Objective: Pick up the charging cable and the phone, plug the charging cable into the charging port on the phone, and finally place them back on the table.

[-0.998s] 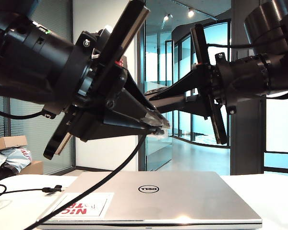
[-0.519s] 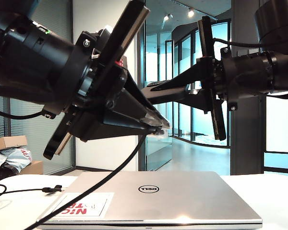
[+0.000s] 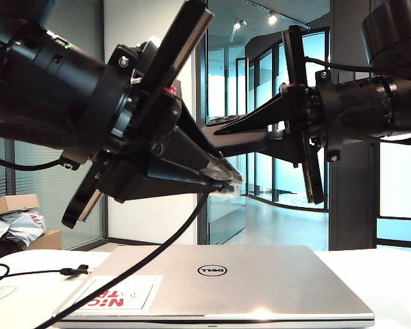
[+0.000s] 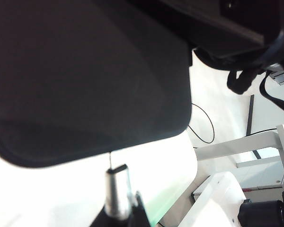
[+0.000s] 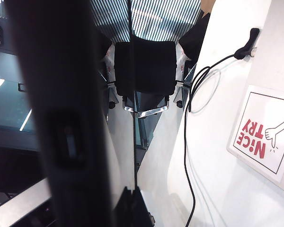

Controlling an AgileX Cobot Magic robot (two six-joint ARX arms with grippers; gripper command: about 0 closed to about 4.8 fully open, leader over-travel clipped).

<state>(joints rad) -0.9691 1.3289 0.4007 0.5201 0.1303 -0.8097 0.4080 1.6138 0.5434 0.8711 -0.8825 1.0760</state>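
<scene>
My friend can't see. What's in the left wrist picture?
A big black phone fills most of the picture. Just below its edge, the left gripper holds the cable's silver plug, not yet plugged in, over the white table.

Above the silver laptop [image 3: 219, 284] on the white table [image 3: 20, 301], the left gripper [image 3: 226, 179] pinches the black cable [image 3: 133, 267]; the right gripper [image 3: 216, 130] reaches in.

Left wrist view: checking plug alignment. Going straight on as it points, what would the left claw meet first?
Probably the phone, whose dark edge lies just ahead of the charging cable plug in the left claw; the gap is unclear.
</scene>
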